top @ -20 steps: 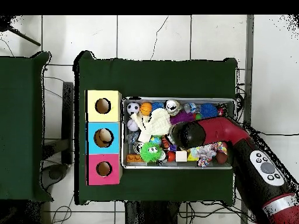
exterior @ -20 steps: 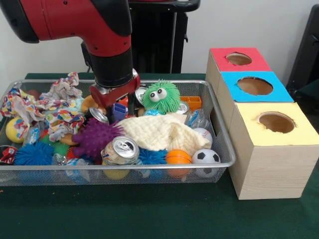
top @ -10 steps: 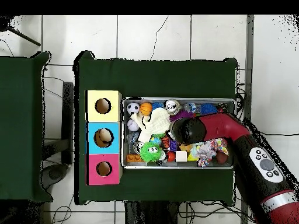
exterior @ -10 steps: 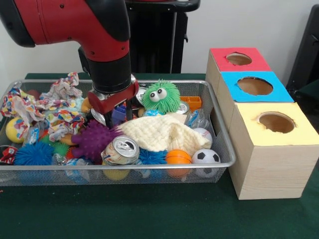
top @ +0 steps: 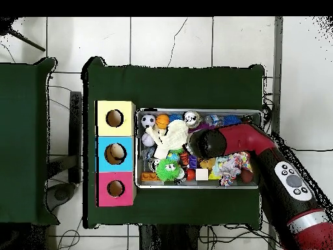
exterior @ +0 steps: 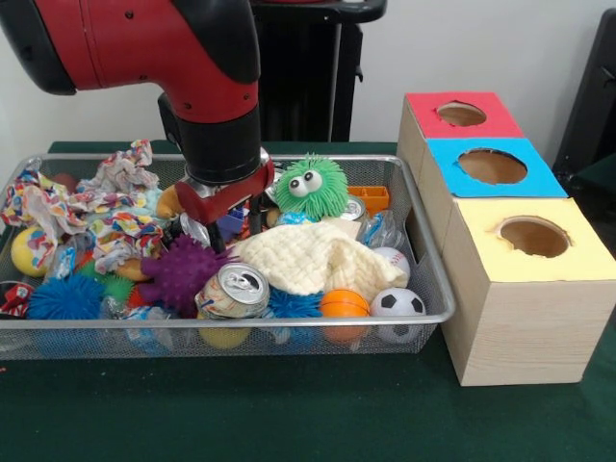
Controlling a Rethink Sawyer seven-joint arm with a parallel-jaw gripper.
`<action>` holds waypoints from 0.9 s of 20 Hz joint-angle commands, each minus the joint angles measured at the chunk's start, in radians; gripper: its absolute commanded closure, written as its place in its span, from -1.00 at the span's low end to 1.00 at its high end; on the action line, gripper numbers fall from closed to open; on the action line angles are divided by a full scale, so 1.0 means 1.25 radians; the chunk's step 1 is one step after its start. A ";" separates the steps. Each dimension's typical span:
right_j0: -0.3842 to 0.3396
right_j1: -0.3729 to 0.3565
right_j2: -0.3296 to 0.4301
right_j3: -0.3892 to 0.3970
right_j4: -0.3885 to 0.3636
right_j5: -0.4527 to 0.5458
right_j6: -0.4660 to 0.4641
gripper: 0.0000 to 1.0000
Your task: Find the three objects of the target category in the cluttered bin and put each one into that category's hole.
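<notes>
Shifted slightly right, the gripper [exterior: 231,229] now dips among clutter in the bin [exterior: 423,289], between the purple ball [exterior: 183,269] and cream cloth [exterior: 313,258]. Whether it grips anything cannot be told. Target category unclear; a can [exterior: 234,291] lies nearby, so searching likely continues.

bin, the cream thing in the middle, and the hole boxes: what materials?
Bin: metal wire mesh, shiny silver rim.
Cream cloth: soft waffle-textured fabric, draped and crumpled.
Boxes: apparently pale wood, grain visible on the sides; matte coloured tops, perhaps foam or felt.
</notes>
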 commanded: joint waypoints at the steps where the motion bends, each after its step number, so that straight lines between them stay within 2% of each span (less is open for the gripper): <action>1: -0.019 0.037 0.013 -0.055 -0.020 0.069 -0.240 -1.00; 4: -0.030 0.046 0.001 -0.031 -0.025 0.046 -0.213 -1.00; 6: -0.037 0.028 -0.003 0.009 -0.029 0.021 -0.182 -1.00; 14: -0.047 -0.094 -0.021 0.178 -0.055 -0.114 -0.014 -1.00; 18: -0.043 -0.148 -0.029 0.219 -0.054 -0.126 0.002 -1.00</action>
